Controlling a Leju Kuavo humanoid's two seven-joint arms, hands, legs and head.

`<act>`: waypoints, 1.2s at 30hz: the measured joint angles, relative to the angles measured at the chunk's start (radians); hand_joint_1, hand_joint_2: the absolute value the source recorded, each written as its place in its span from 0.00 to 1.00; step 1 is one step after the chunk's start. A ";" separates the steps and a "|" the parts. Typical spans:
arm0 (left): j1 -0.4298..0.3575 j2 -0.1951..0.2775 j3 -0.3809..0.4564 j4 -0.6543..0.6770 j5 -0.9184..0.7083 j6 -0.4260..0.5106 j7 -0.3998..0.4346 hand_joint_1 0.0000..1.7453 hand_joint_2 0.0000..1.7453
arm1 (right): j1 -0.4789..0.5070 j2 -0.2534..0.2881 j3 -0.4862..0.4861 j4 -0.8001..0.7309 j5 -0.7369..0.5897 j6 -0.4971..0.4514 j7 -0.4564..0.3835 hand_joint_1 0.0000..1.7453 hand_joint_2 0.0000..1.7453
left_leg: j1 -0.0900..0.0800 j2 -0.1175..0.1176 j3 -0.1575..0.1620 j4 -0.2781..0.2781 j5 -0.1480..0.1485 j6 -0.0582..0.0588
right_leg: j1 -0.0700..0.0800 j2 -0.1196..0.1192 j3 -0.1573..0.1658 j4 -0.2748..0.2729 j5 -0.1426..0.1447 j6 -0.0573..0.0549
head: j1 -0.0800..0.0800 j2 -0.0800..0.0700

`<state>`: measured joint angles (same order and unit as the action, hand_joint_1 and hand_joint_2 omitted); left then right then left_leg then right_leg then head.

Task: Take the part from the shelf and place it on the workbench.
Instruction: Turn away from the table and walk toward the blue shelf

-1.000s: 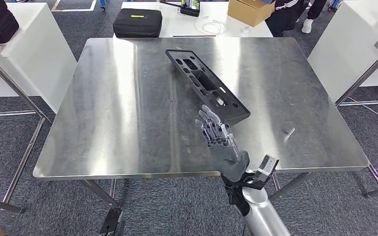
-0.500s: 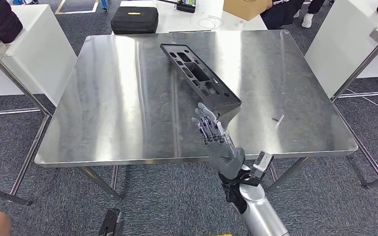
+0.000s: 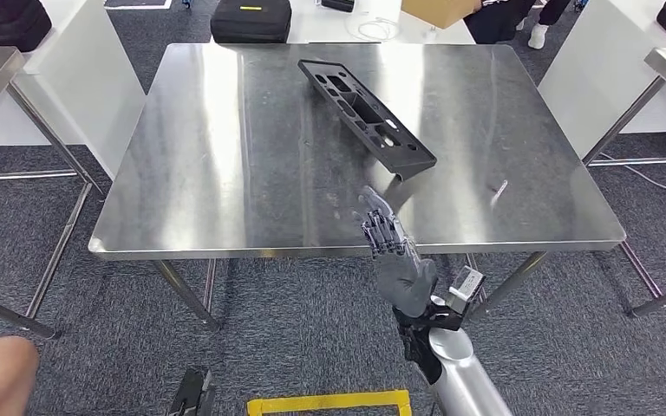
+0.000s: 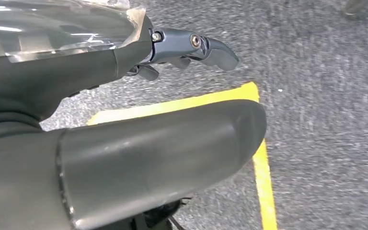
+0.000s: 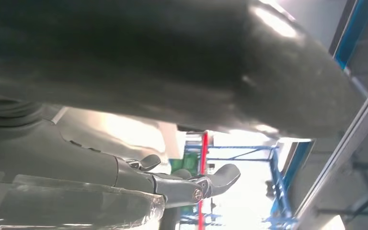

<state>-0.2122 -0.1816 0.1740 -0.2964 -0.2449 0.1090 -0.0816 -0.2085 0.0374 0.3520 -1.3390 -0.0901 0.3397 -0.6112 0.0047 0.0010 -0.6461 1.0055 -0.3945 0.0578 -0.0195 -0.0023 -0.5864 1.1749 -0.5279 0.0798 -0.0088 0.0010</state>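
Right robot hand point(image 3: 392, 245) hangs empty at the desk point(image 3: 225, 173) edge, fingers spread. Part point(image 3: 367, 103) lies on the desk just beyond it, so we'd call placing done; next, pull back.

The part point(image 3: 368, 115) is a long, narrow black plastic piece, shaped like a shallow frame with several cut-outs and recesses along its length, including a larger rectangular pocket near the middle. It lies flat on the steel table point(image 3: 225, 156), set diagonally: one end points toward the far edge, the other toward the near right. It sits in the far-middle area of the tabletop, well clear of the side and near edges. Its near end casts a pale reflection on the metal surface.
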 joint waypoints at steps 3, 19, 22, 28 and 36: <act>0.001 0.001 0.001 0.000 0.005 0.006 -0.001 0.00 0.00 | 0.005 0.000 -0.010 0.016 -0.003 -0.009 0.010 0.00 0.00 | -0.003 0.000 -0.018 -0.002 0.028 -0.016 | 0.010 0.002 0.120 -0.189 0.001 -0.018 | -0.001 0.000; 0.023 0.018 0.005 -0.003 0.002 0.023 -0.003 0.00 0.00 | -0.016 0.026 -0.089 0.415 0.033 -0.140 0.078 0.00 0.00 | 0.006 -0.010 0.123 0.020 -0.120 -0.053 | 0.003 -0.003 -0.031 -0.165 0.121 -0.033 | -0.001 0.000; 0.024 0.017 0.006 -0.004 -0.006 0.031 -0.003 0.00 0.00 | -0.062 0.029 -0.111 0.581 0.045 -0.192 0.088 0.00 0.00 | 0.002 -0.007 0.103 0.012 -0.095 -0.018 | 0.001 -0.002 -0.048 -0.159 0.125 -0.015 | 0.000 0.000; 0.029 0.014 0.013 -0.004 -0.012 0.040 -0.011 0.00 0.00 | -0.112 0.027 -0.132 0.847 0.125 -0.377 0.227 0.00 0.00 | -0.002 -0.002 0.018 0.008 -0.024 0.010 | 0.001 0.000 -0.112 0.123 -0.044 -0.018 | 0.006 0.000; 0.046 0.012 0.022 -0.007 -0.012 0.024 -0.045 0.00 0.00 | -0.104 0.014 -0.123 1.025 0.231 -0.465 0.510 0.00 0.00 | -0.003 0.001 -0.033 -0.003 0.056 -0.025 | 0.016 0.002 0.131 -0.209 -0.005 -0.037 | 0.004 0.000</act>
<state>-0.1664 -0.1699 0.1958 -0.3038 -0.2568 0.1328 -0.1262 -0.3128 0.0509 0.2287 -0.3144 0.1408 -0.1256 -0.1017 0.0020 0.0022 -0.6788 1.0022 -0.3386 0.0332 -0.0031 -0.0003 -0.4550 0.9656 -0.5328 0.0430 -0.0051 0.0010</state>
